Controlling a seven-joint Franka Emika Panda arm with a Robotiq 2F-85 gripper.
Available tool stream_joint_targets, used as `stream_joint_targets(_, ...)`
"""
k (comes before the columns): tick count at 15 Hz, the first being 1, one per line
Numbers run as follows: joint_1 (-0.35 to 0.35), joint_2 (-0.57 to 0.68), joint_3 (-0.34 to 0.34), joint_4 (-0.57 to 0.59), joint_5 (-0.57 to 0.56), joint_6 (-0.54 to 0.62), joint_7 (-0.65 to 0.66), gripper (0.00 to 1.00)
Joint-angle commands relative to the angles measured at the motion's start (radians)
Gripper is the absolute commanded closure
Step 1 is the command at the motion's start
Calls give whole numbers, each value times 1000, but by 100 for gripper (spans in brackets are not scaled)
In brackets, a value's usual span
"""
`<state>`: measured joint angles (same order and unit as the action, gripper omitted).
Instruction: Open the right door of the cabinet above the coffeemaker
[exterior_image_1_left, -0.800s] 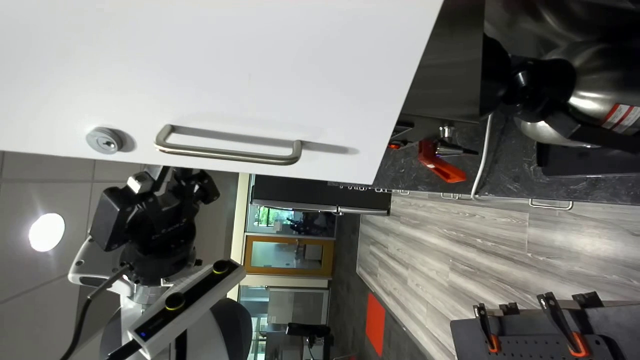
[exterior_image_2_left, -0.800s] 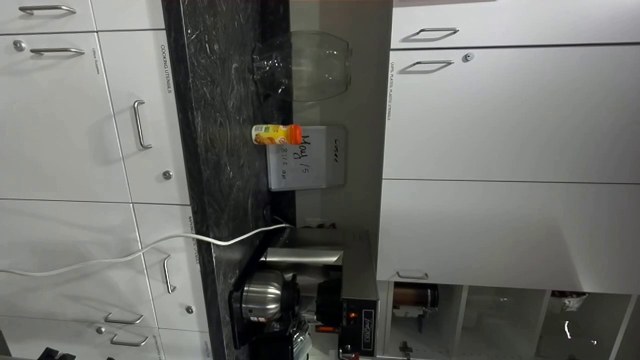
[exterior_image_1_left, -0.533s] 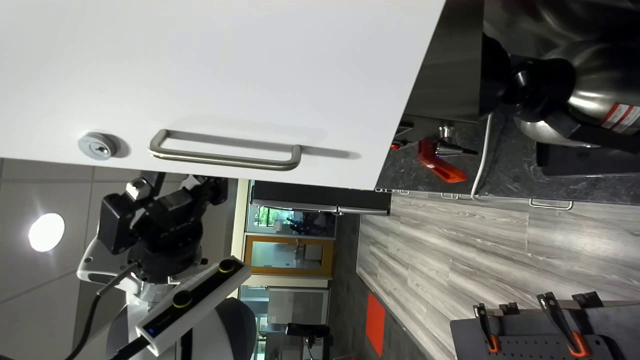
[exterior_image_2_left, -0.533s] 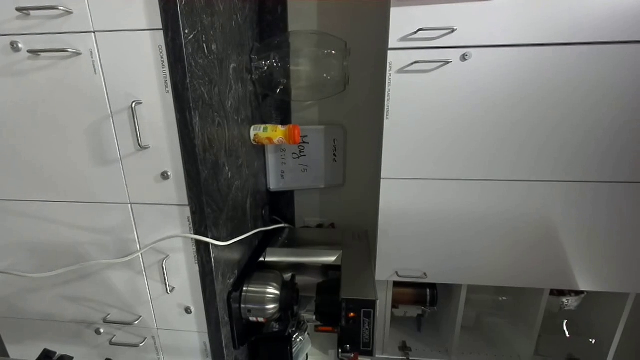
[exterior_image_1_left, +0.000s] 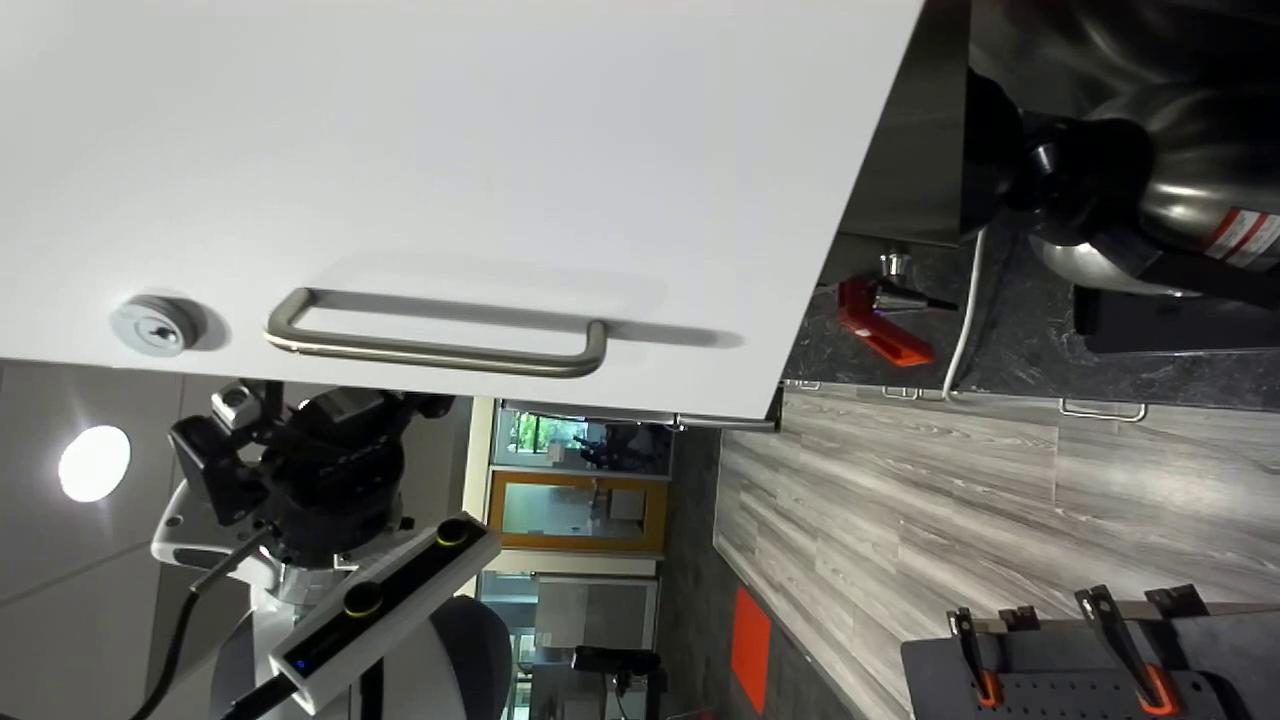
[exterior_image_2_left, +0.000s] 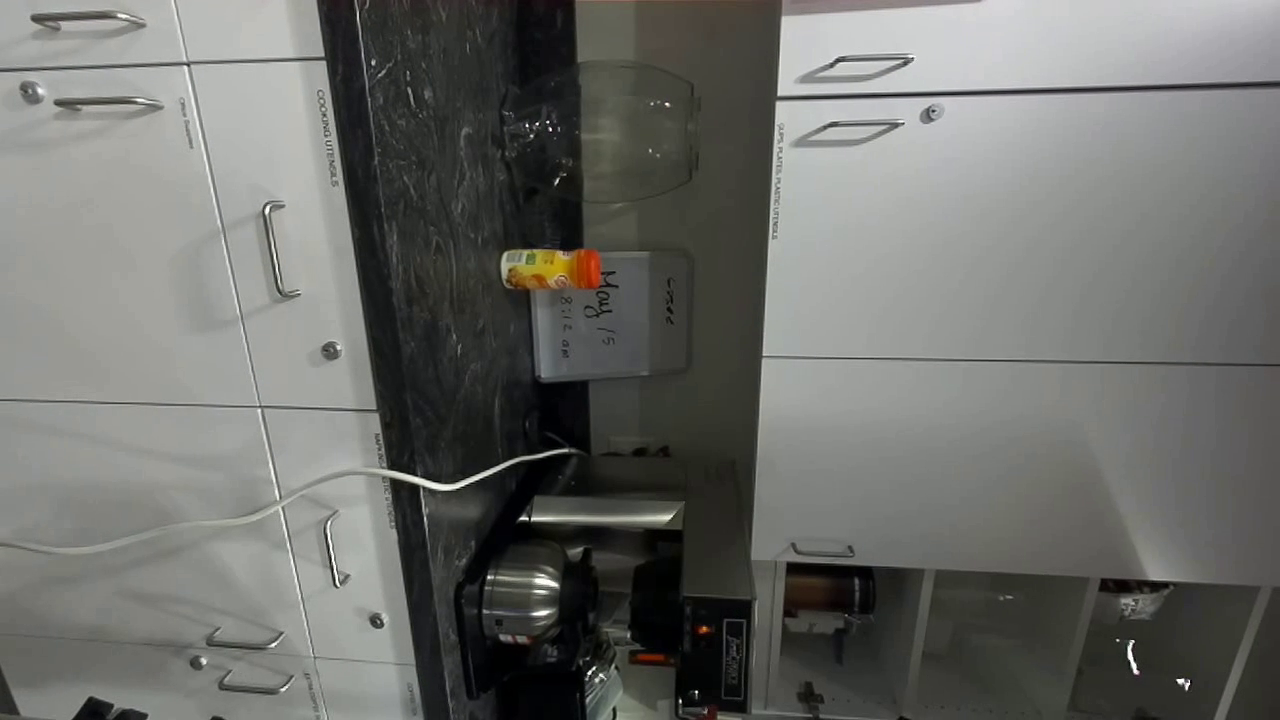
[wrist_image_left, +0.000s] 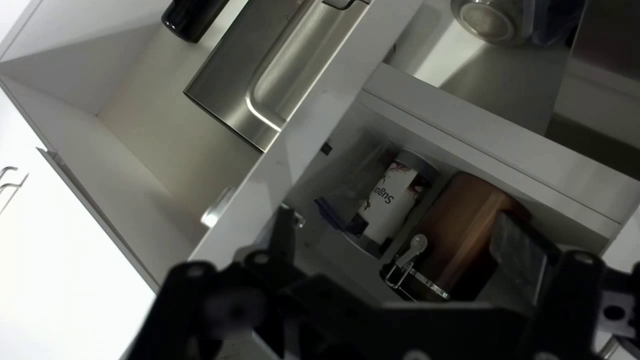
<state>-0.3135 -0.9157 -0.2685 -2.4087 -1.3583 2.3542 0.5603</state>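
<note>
Wrist view: we see gripper spread wide, jaws well apart; beyond them, sugar canister and brown jar inside cabinet.

In exterior view: we see right door standing open, bar handle and round lock along its free edge, gripper's front hidden behind door.

In exterior view: we see cabinet's shelves exposed above coffeemaker.

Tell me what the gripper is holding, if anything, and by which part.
Nothing is held: the gripper stands open with nothing in its grip, and in an exterior view the handle on the right door is free.
</note>
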Motion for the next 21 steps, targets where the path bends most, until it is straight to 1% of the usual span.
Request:
stream_joint_targets(1,25,93,19,71,-3,-42,50,0)
stream_joint_targets(4,62,120,13,77,29,-37,45,0)
stream_joint_targets(5,75,131,34,83,51,-54,45,0)
stream_joint_targets(9,110,188,81,94,72,-44,79,0)
stream_joint_targets(12,116,214,121,108,95,-65,119,0)
stream_joint_targets(16,118,228,152,116,100,-90,146,0)
stream_joint_targets(17,119,231,155,118,99,-95,152,0)
stream_joint_targets(18,124,207,136,90,87,-66,134,0)
stream_joint_targets(21,125,211,140,93,86,-70,134,0)
